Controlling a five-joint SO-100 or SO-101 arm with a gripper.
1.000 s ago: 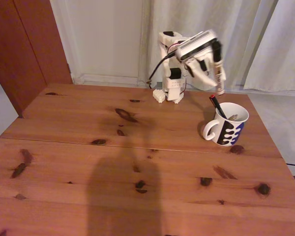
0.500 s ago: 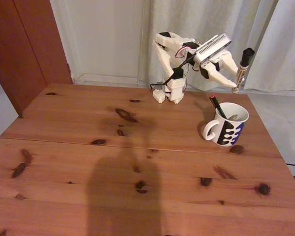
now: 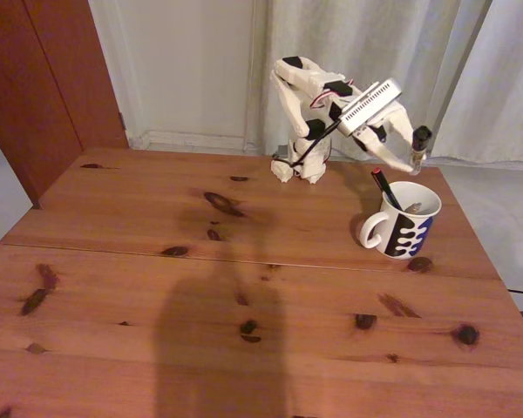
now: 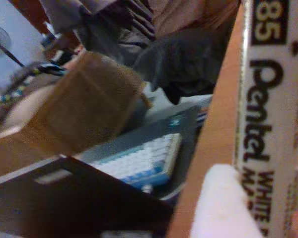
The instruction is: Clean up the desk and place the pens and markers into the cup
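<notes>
White marker with black cap (image 3: 417,149) is clamped in the white two-finger gripper (image 3: 412,162), cap uppermost, long axis near vertical with the cap leaning slightly toward 1 o'clock in the fixed view. In the wrist view the printed white barrel (image 4: 270,114) runs top to bottom along the right edge, a white finger (image 4: 226,203) pressed to it. White ceramic mug with dark blue blotches (image 3: 403,219) stands on the reddish-brown pine desk (image 3: 200,287) at 6 o'clock from the marker's lower end, apart from it. A black pen with red tip (image 3: 385,187) leans in the mug toward 11 o'clock. Judgement: the marker must come straight down into the mug's mouth.
</notes>
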